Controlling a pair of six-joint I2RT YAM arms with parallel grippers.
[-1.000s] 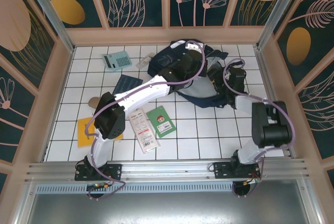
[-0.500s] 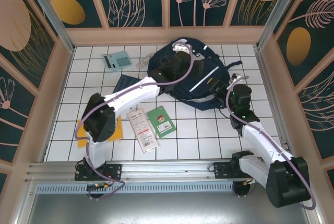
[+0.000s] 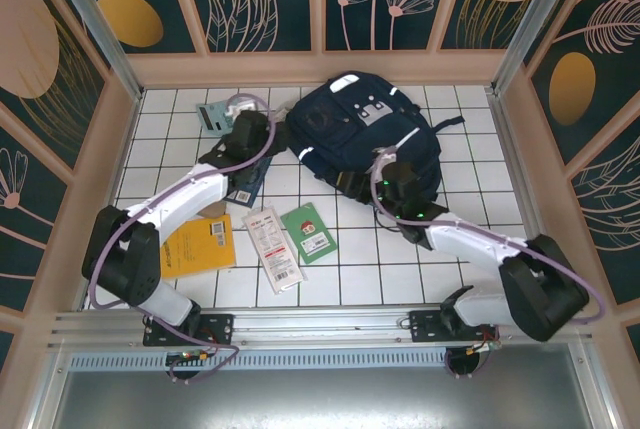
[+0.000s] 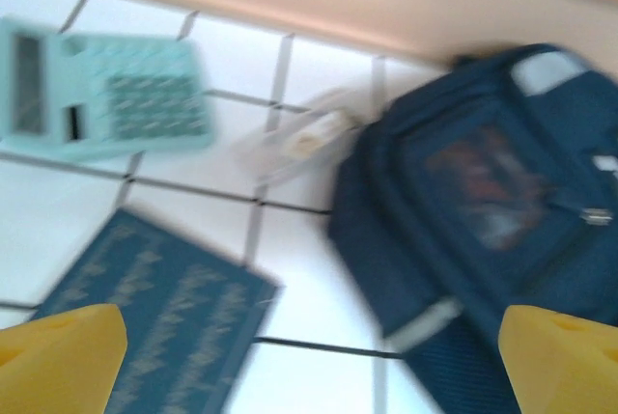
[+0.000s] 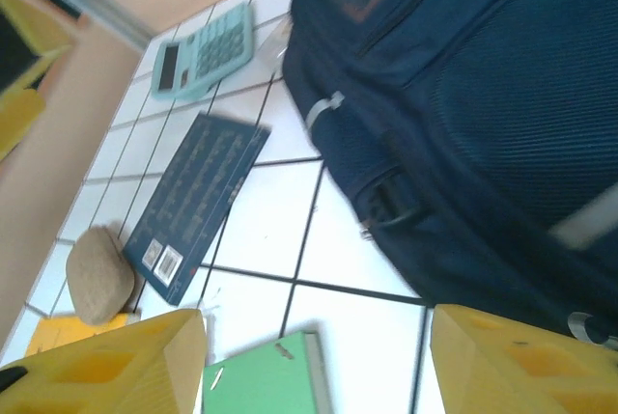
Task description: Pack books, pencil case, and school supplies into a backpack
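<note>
At the upper middle of the top view the backpack (image 3: 365, 134) lies flat on the tabletop (image 3: 360, 269), front face up. No mouth shows from here, so I judge it has to be opened or turned before anything goes in. Everything else is spread on the tiles to its left and below, none of it packed. The calculator (image 4: 106, 96) sits at the upper left, with the clear packet (image 4: 299, 139) between it and the backpack. The blue book (image 4: 164, 317) lies just below those. The pencil case (image 5: 97, 274) is further left beside the orange book (image 3: 200, 244). The white-and-red pack (image 3: 272, 247) and green book (image 3: 308, 232) lie side by side at the centre. The left gripper (image 4: 309, 356) hovers above the blue book's far edge with its jaws spread wide and nothing between them. The packet is just ahead of it and the backpack off to its right, so it looks poised for a pick rather than carrying. The right gripper (image 5: 314, 361) hangs well above the table at the backpack's lower left corner, also open and empty. The bag's side strap and white stripe are close above it in its wrist view and the green book just beneath, so it seems placed to catch the fabric.
</note>
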